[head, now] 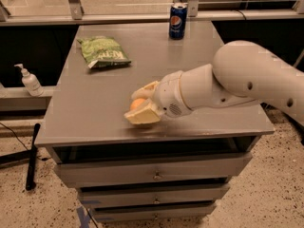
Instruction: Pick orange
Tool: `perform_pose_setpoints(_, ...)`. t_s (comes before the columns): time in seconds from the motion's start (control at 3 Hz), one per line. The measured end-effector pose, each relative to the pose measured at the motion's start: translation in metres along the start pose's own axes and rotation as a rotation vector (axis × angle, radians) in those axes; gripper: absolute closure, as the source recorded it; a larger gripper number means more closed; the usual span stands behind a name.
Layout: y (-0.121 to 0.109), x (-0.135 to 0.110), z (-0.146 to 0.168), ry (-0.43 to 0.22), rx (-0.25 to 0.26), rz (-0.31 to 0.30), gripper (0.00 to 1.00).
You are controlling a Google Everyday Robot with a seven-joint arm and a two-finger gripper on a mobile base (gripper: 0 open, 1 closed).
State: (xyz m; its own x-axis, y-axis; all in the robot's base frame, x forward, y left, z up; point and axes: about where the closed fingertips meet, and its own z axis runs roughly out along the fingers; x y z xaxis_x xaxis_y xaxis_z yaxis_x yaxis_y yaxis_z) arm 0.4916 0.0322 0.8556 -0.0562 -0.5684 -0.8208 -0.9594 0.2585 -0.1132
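Robot arm reaches in from the right over a grey desk, its gripper low at the desk's front edge, approx. mid-width. The two cream fingers are clamped on the orange, one finger on its far side and one on its near side. The fruit shows only as a small rounded patch in the gap between them, facing left. The near finger lies flat on, or just above, the desk surface; can't tell which. It also can't be told whether the orange rests on the desktop or is clear of it.

Other items sit well apart from the fingers. A green chip bag lies flat beyond them and to the left, toward the desk's far-left corner. A blue soda can stands upright far beyond them and a bit to the right, at the desk's back edge. Off the desk, well left of the fingers, a clear pump bottle stands on a low ledge. Directly below the fingers, the desk's stacked drawers are shut. A speckled floor spreads on both sides.
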Motion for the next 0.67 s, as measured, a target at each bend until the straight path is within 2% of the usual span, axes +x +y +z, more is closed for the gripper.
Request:
perform_pose_setpoints(0.33,-0.027,-0.026,-0.015,-0.038,0.039,-0.034,1.0)
perform_pose_setpoints(0.67,-0.057,-0.068,-0.042,-0.051,0.082,-0.047,1.0)
